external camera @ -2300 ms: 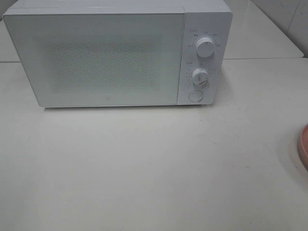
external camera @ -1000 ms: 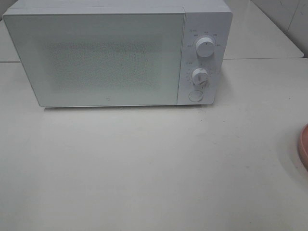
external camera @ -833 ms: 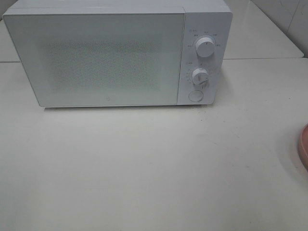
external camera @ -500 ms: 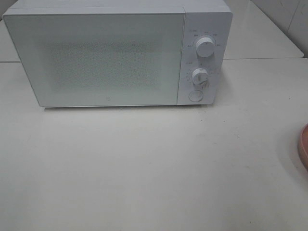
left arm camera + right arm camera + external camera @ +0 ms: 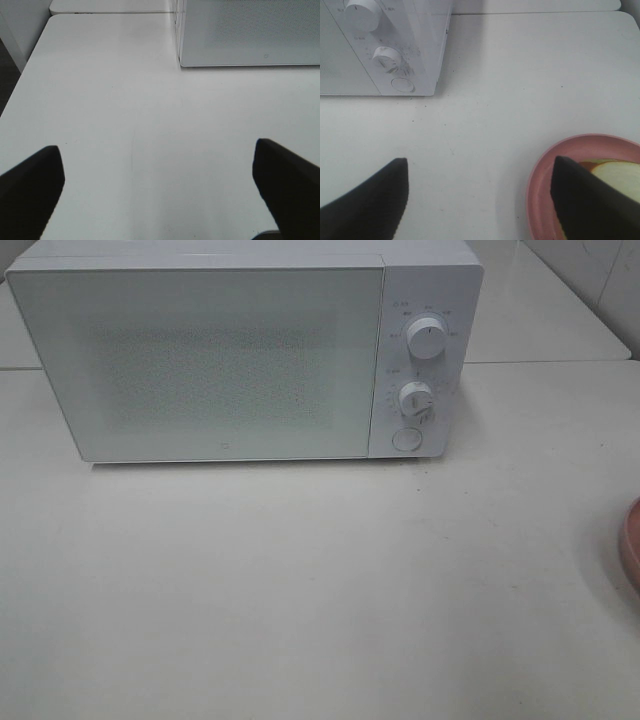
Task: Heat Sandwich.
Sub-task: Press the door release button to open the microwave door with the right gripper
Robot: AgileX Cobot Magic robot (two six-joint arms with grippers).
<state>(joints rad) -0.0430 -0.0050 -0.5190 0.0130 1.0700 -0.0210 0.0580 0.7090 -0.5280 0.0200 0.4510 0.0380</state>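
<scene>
Both hands are spread and empty: left hand (image 5: 155, 146) over bare table (image 5: 300, 580), right hand (image 5: 480, 161) at the pink plate (image 5: 540, 192) carrying the sandwich (image 5: 616, 176). The microwave (image 5: 200, 360) is shut. Open it fully first, then grasp the sandwich by its edges and keep it level.

The left gripper (image 5: 156, 147) shows as two matte black jaws — broad, blunt wedges with plain faces. The right gripper (image 5: 480, 161) has the same black pair — tips cut to sharper corners, edges slightly blurred.
</scene>
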